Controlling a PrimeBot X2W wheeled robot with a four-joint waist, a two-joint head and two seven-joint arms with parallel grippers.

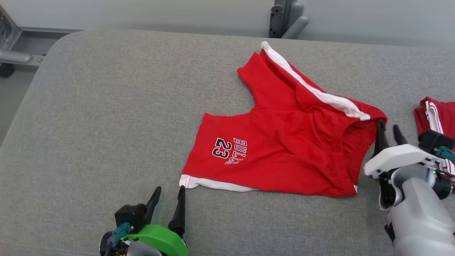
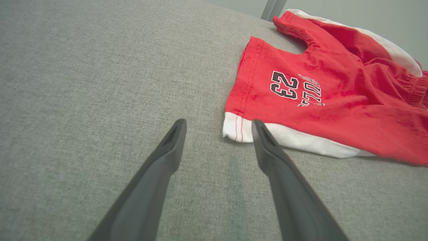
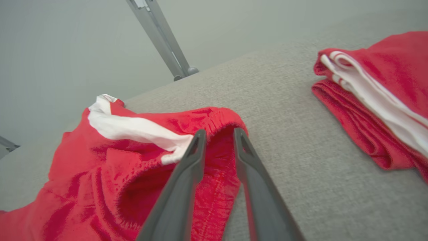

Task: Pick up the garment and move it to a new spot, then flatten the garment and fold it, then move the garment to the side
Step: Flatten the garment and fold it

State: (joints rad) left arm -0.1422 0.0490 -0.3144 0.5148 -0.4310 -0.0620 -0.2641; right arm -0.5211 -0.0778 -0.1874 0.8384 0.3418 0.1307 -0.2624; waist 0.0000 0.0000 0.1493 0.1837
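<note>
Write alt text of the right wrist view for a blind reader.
Red cloth shorts with a white side stripe lie crumpled on a grey fabric surface, the right gripper at their waistband, its jaws slightly apart. A folded red-and-white garment lies at the view's right.

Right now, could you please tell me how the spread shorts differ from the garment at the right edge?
The Bulls shorts lie spread and rumpled; the folded garment sits compactly stacked. The shorts show a printed 23; the folded garment shows none. Both are red and white.

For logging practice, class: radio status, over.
Left gripper open by hem. Right gripper at waistband, grip unclear. Red white-striped fabric shorts spread, unfolded. Folded red-and-white garment beside right gripper.
</note>
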